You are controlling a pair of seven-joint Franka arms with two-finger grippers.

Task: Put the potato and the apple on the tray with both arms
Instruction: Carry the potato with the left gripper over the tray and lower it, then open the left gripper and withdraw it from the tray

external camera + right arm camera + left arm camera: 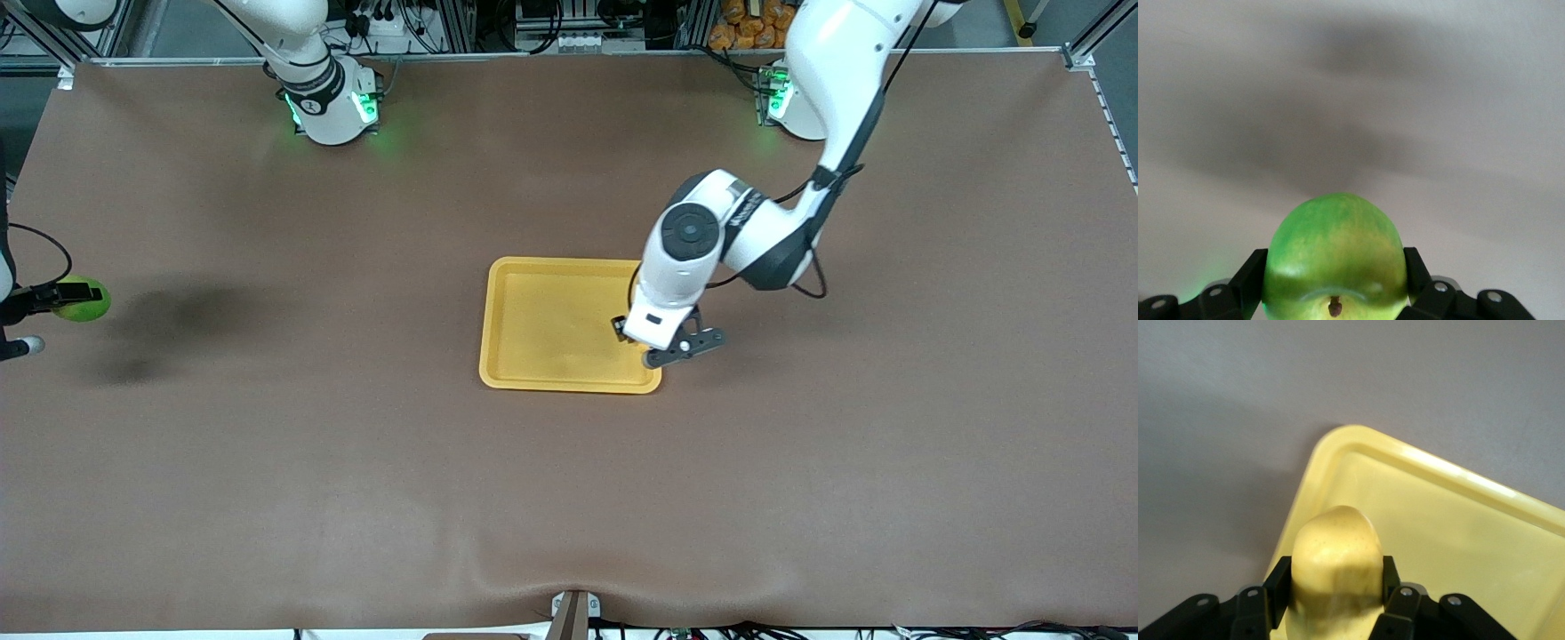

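The yellow-orange potato [1335,550] sits clamped between the black fingers of my left gripper [1333,577], which is shut on it. This gripper [647,348] hangs over the corner of the yellow tray [551,324] that lies toward the left arm's end and nearer the front camera. From the front, the hand hides the potato. The left wrist view shows the tray's rim [1338,443] just under the potato. My right gripper [64,296] is shut on the green apple [84,300] above the table's edge at the right arm's end. The apple [1335,247] fills the right gripper [1335,267], stem dimple up.
The brown table cloth [356,462] surrounds the tray. Both arm bases, lit green, stand along the table's edge farthest from the front camera. The right arm's shadow [178,316] falls on the cloth beside the apple.
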